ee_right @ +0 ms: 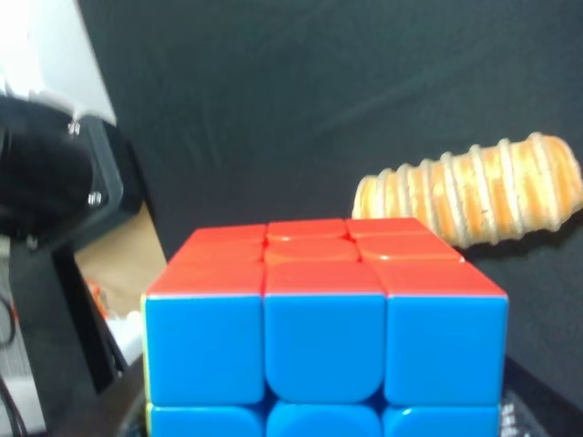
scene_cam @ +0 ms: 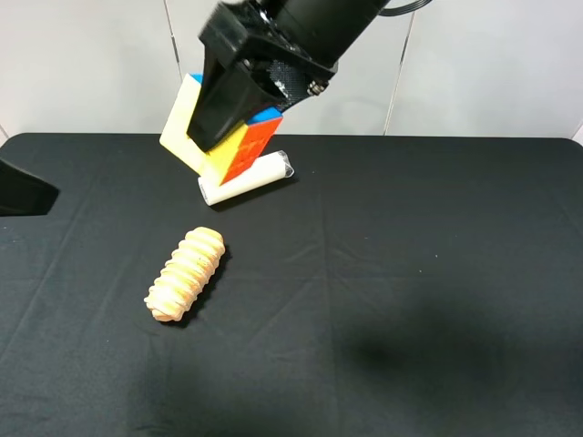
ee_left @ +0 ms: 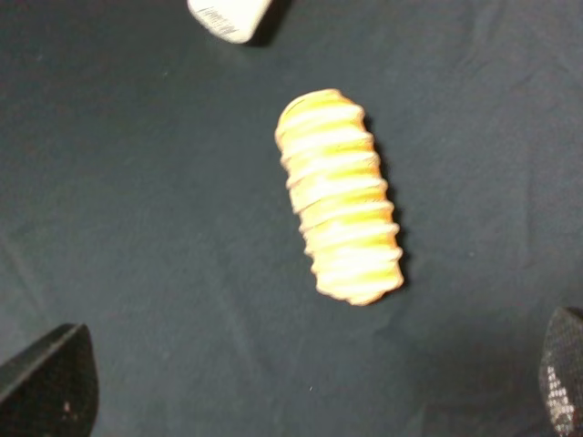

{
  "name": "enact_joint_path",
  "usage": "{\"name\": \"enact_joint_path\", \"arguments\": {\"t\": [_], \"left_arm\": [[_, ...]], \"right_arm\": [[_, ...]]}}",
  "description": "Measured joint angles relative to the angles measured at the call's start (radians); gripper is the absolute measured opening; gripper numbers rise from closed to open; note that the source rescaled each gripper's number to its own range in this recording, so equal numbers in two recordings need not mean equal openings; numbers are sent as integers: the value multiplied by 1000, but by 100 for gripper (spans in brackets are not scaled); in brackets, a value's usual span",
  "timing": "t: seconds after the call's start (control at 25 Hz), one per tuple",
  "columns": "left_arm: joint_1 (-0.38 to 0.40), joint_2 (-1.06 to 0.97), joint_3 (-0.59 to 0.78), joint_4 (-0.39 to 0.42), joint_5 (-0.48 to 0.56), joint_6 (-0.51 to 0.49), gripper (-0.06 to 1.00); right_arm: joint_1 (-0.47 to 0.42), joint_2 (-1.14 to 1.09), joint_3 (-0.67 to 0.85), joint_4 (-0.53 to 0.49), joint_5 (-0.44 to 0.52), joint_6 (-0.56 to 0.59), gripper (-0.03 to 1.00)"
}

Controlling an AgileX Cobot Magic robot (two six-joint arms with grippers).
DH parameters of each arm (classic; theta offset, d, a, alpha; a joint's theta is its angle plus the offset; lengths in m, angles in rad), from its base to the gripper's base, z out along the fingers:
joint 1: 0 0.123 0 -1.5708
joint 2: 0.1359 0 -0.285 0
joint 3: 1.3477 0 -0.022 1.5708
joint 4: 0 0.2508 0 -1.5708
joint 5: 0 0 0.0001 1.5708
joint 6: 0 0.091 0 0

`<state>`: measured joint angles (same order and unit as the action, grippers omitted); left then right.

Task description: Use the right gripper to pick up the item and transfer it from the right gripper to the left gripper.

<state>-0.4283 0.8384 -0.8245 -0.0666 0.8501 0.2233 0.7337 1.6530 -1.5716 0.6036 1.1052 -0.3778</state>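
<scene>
In the exterior high view, the black right end effector [scene_cam: 219,127] is reaching down from 12 o'clock and is clamping the small many-coloured plastic puzzle cube [scene_cam: 253,146] between its two fingers. The cube is hanging tilted at about 11 o'clock from the middle of the picture, showing pale yellow, yellow, orange and blue faces, with one corner pointing down. Just at 5 o'clock of the cube, a short white cylinder [scene_cam: 248,178] is lying on the black cloth tabletop [scene_cam: 437,273]; I cannot tell if the two are touching. A ridged tan bread-like roll [scene_cam: 187,273] is lying well apart from them, at about 7 o'clock of the cube.

In the left wrist view, the left end effector [ee_left: 305,391] is standing wide apart with nothing between its two black fingertips [ee_left: 46,382]. It is hovering over the roll [ee_left: 342,209], and one end of the white cylinder [ee_left: 228,16] is showing beyond the roll.

In the right wrist view, the cube [ee_right: 323,337] is filling the foreground, showing a blue face and an orange-red face. The roll [ee_right: 474,196] is lying on the tabletop [ee_right: 319,91] beyond it.
</scene>
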Motion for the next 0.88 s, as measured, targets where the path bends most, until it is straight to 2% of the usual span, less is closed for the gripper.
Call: {"name": "enact_joint_path", "arguments": {"t": [0.24, 0.4, 0.6, 0.88], "left_arm": [[-42, 6, 0, 0, -95, 5, 91], [-66, 44, -2, 4, -109, 22, 91], [-149, 127, -38, 67, -129, 26, 91], [-261, 203, -65, 182, -170, -47, 91]], "right_arm": [[0, 0, 0, 0, -26, 49, 0], [0, 0, 0, 0, -31, 60, 0], [0, 0, 0, 1, -47, 76, 0], [0, 0, 0, 1, -58, 90, 0]]}}
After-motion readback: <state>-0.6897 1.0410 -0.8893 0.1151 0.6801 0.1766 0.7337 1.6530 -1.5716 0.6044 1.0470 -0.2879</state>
